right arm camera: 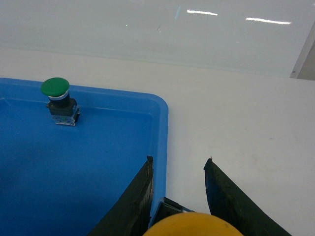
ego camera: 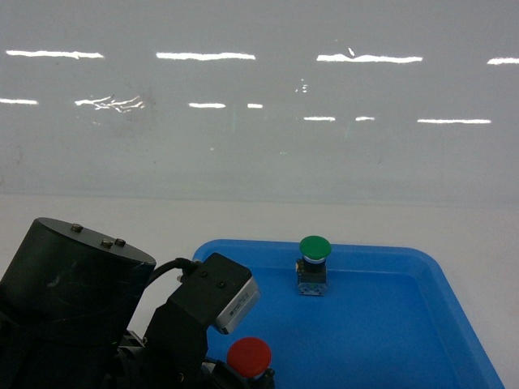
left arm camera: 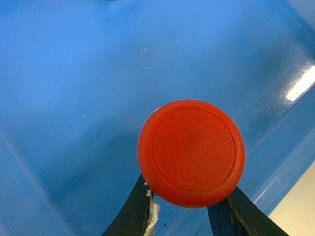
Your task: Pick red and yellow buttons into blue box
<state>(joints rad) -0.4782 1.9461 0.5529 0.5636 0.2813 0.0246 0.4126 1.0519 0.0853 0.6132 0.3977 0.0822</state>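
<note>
The red button's cap hides its body and the left gripper's fingertips. Beside the box's rim, the yellow button is cut off by the frame's bottom edge, its body partly seen.

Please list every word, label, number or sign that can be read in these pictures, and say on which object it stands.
No text can be read in any view.
Red button: the cap shows only a plain raised ring, no letters.
Green button: no print on the cap; the body below is too small and blurred to tell.
Yellow button: only part of the cap and body shows, no marks.
Blue box: plain; a faint moulded circle shows on its floor in the left wrist view, no characters.
</note>
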